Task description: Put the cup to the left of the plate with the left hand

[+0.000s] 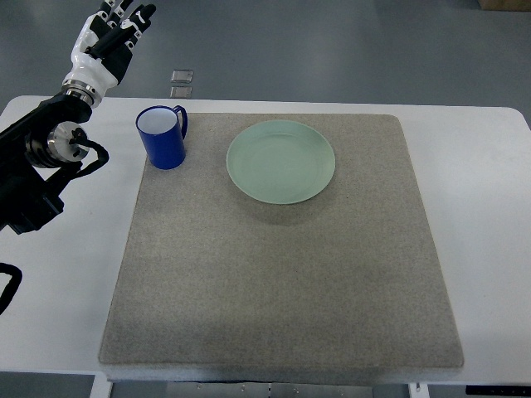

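A blue cup (163,136) with a white inside stands upright on the grey mat (282,274), its handle turned to the right. It is just left of the pale green plate (281,161), with a gap between them. My left hand (116,31) is raised at the upper left, beyond the table's far edge and well clear of the cup. Its fingers are relaxed and hold nothing. The left arm (41,157) comes in along the left edge. The right arm is out of view.
The mat lies on a white table (489,215). Two small clear squares (181,82) lie on the floor beyond the table's far edge.
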Robot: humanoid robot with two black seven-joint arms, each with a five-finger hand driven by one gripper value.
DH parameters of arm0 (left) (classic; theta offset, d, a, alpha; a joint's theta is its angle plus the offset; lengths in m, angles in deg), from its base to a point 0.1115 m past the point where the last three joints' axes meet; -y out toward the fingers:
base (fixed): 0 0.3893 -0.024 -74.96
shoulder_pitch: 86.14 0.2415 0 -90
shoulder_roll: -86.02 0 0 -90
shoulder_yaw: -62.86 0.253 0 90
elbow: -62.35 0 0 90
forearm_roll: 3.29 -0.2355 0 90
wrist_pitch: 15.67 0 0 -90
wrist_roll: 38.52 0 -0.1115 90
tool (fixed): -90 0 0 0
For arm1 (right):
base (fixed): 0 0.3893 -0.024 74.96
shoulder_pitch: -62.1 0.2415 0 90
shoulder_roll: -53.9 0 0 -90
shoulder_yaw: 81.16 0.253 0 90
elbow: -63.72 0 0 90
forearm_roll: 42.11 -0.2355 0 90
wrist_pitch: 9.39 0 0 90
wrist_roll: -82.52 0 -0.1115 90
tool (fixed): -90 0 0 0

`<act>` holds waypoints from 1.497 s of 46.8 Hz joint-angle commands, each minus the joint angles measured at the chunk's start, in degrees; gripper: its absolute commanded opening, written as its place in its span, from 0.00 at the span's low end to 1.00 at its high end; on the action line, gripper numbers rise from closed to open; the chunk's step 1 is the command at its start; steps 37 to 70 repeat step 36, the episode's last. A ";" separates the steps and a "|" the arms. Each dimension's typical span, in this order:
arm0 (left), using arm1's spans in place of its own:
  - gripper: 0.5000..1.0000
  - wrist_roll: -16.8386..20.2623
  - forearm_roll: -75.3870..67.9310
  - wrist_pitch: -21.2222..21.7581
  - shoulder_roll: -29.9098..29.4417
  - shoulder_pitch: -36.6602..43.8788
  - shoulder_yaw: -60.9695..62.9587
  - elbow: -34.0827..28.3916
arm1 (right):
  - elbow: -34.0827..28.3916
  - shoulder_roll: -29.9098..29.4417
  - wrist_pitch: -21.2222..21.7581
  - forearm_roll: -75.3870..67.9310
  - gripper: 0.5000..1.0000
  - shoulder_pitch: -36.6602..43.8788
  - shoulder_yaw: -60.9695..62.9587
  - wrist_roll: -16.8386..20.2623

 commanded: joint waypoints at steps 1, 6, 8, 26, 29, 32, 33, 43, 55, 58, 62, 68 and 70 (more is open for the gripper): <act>0.99 0.01 -0.12 -1.54 -0.12 0.00 0.00 -0.05 | 0.01 0.00 0.00 0.00 0.86 0.00 0.00 0.00; 0.99 0.01 -0.12 -1.80 -0.12 -0.08 0.00 -0.05 | 0.01 0.00 0.00 0.00 0.86 0.00 0.00 0.00; 0.99 0.01 -0.03 -1.80 -0.12 -0.08 0.00 -0.05 | 0.01 0.00 0.00 0.00 0.86 0.00 0.00 0.00; 1.00 0.01 -0.03 -1.80 0.23 0.00 0.00 -0.05 | -0.69 0.00 0.53 0.00 0.86 0.00 0.00 0.00; 1.00 0.01 -0.03 -1.80 0.32 0.00 0.00 -0.05 | -1.65 0.00 1.06 0.00 0.86 0.18 0.00 -0.09; 0.99 0.01 -0.03 -1.80 0.41 0.00 0.00 -0.05 | -2.98 0.00 0.88 0.09 0.86 0.97 0.09 0.00; 1.00 0.01 -0.03 -1.80 0.49 0.00 0.00 -0.05 | -3.06 0.00 0.88 0.09 0.86 1.06 0.09 0.00; 1.00 0.01 -0.12 -1.80 0.49 0.09 0.00 -0.05 | -3.33 0.00 0.88 0.53 0.86 1.14 -0.18 0.18; 1.00 0.01 -0.12 -1.80 0.49 0.09 0.00 -0.05 | -3.33 0.00 0.88 0.53 0.86 1.14 -0.18 0.18; 1.00 0.01 -0.12 -1.80 0.49 0.09 0.00 -0.05 | -3.33 0.00 0.88 0.53 0.86 1.14 -0.18 0.18; 1.00 0.01 -0.12 -1.80 0.49 0.09 0.00 -0.05 | -3.33 0.00 0.88 0.53 0.86 1.14 -0.18 0.18; 1.00 0.01 -0.12 -1.80 0.49 0.09 0.00 -0.05 | -3.33 0.00 0.88 0.53 0.86 1.14 -0.18 0.18; 1.00 0.01 -0.12 -1.80 0.49 0.09 0.00 -0.05 | -3.33 0.00 0.88 0.53 0.86 1.14 -0.18 0.18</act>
